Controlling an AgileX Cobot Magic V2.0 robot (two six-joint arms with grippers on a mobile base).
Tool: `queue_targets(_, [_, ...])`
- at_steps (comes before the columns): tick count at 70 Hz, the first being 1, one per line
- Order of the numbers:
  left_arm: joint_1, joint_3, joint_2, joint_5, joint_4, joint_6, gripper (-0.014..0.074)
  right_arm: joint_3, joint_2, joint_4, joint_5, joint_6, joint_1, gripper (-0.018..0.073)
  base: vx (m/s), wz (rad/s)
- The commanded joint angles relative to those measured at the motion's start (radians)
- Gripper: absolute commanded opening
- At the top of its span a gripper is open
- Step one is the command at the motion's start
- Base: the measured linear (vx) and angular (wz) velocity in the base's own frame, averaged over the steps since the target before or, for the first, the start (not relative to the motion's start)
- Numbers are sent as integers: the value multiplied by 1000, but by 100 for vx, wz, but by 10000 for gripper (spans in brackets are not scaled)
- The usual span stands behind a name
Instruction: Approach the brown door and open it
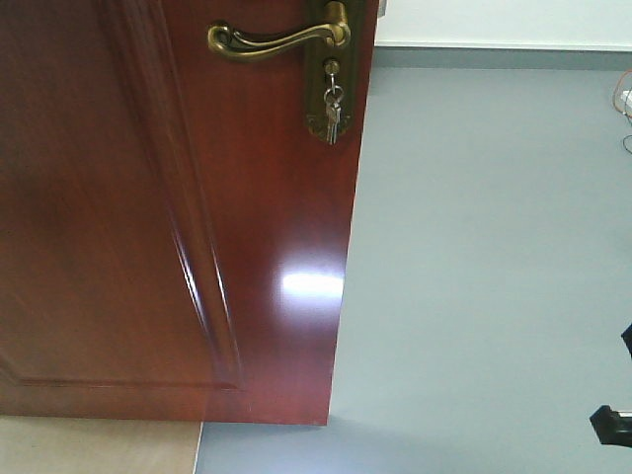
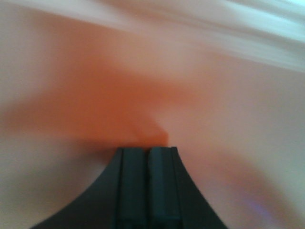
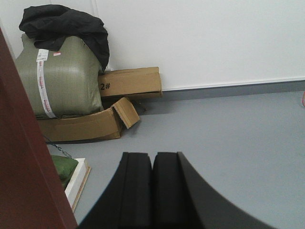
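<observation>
Grey floor (image 1: pixel 474 257) shows past brown door (image 1: pixel 168 217), already ajar. Left hand (image 2: pixel 146 157) clenched empty, pressed near door prob. to push; right hand (image 3: pixel 152 164) clenched, idle.

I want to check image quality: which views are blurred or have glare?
Front view: sharp, a white glare patch low on the brown door. Left wrist view: heavily blurred orange-pink surface, only the left gripper legible. Right wrist view: sharp, even light, right gripper and cardboard boxes clear.

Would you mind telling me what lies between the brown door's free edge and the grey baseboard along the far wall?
In the exterior front view, only bare grey floor lies between the brown wooden door and the grey baseboard.
</observation>
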Motion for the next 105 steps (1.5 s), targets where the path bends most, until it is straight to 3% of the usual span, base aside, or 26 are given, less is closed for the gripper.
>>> queue_targets(1, [-4, -63, -25, -124, 199, -213, 17, 2, -9, -5, -80, -9, 2, 0, 0, 0])
queue_targets(7, [-4, -67, -28, -190, 361, -348, 17, 2, -9, -5, -80, -9, 2, 0, 0, 0])
queue_targets(15, [-6, -67, -28, -246, 456, -441, 17, 2, -9, -5, -80, -9, 2, 0, 0, 0])
queue_targets(27, [-7, -67, -28, -254, 453, -434, 17, 2, -9, -5, -80, -9, 2, 0, 0, 0])
queue_targets(37, [-7, -56, -51, -200, 453, -355, 17, 2, -9, -5, -80, -9, 2, 0, 0, 0])
queue_targets(44, [-7, -1, -123, -223, 453, -313, 17, 2, -9, -5, -80, -9, 2, 0, 0, 0])
queue_targets(62, [-6, 350, -396, -378, 453, -314, 17, 2, -9, -5, -80, -9, 2, 0, 0, 0])
queue_targets(105, [-6, 1311, -1062, -380, 453, -323, 17, 2, -9, -5, -80, -9, 2, 0, 0, 0])
